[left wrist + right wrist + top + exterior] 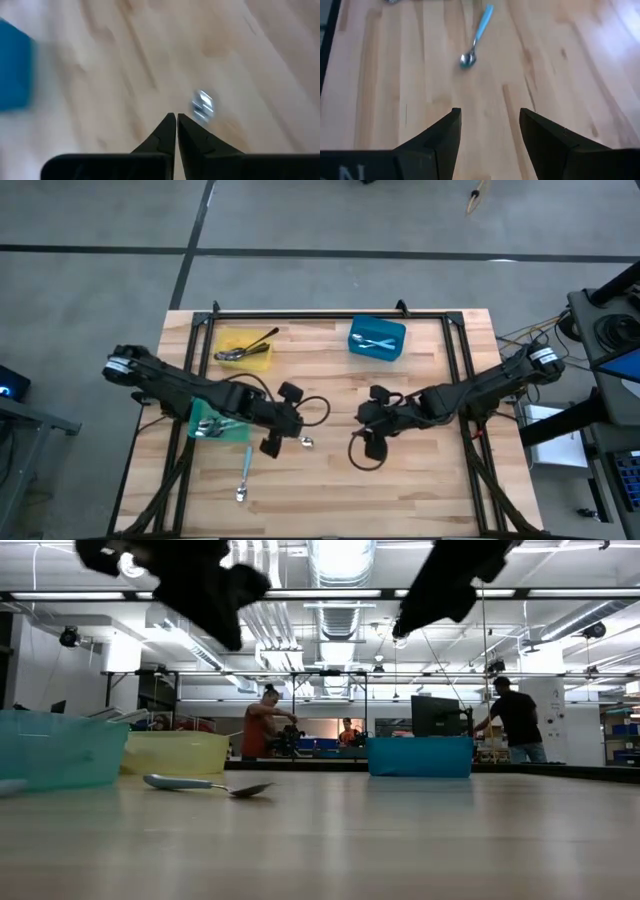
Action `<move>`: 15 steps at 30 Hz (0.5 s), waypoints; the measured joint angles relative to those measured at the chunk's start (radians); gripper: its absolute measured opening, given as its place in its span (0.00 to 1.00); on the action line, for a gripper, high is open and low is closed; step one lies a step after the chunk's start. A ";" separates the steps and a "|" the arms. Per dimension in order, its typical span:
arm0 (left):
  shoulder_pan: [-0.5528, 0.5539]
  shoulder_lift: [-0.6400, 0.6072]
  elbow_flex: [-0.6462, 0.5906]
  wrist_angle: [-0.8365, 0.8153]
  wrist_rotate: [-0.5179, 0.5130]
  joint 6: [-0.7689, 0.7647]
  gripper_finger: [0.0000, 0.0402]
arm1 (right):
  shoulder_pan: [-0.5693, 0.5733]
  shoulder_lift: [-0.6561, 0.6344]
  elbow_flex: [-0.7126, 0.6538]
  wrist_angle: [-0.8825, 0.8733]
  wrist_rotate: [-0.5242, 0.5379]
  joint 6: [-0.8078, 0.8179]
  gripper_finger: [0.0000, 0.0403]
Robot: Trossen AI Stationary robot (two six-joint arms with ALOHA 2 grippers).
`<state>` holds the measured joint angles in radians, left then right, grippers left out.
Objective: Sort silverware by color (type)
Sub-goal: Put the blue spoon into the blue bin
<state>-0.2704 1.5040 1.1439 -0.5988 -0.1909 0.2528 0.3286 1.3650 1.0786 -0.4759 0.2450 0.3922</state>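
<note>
Three bins sit on the wooden table point(420, 480), yellow bin point(243, 350) upper left, blue bin point(377, 340) upper centre, green bin point(215, 423) left under the left arm, a blue-handled spoon point(244, 474) lying lower left.

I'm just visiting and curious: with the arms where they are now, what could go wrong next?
The left claw is shut and empty above the wood, beside a small shiny piece; shut, it could only nudge that piece, not lift it.

A blue-handled spoon lies loose near the table's front edge, where a bump might send it off.

The open right claw hangs close by, so the arms could crowd each other.
</note>
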 joint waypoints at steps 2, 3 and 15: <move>-0.003 0.011 -0.016 -0.036 0.046 -0.070 0.00 | -0.010 0.019 0.000 0.048 0.003 -0.021 0.48; -0.008 0.018 -0.028 -0.035 0.053 -0.099 0.00 | -0.015 0.031 0.000 0.072 0.003 -0.038 0.48; -0.018 0.133 -0.097 -0.106 0.094 -0.193 0.00 | -0.104 0.290 0.000 0.395 -0.020 -0.180 0.30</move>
<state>-0.2882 1.6371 1.0469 -0.7052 -0.0972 0.0601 0.2244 1.6546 1.0786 -0.0813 0.2251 0.2118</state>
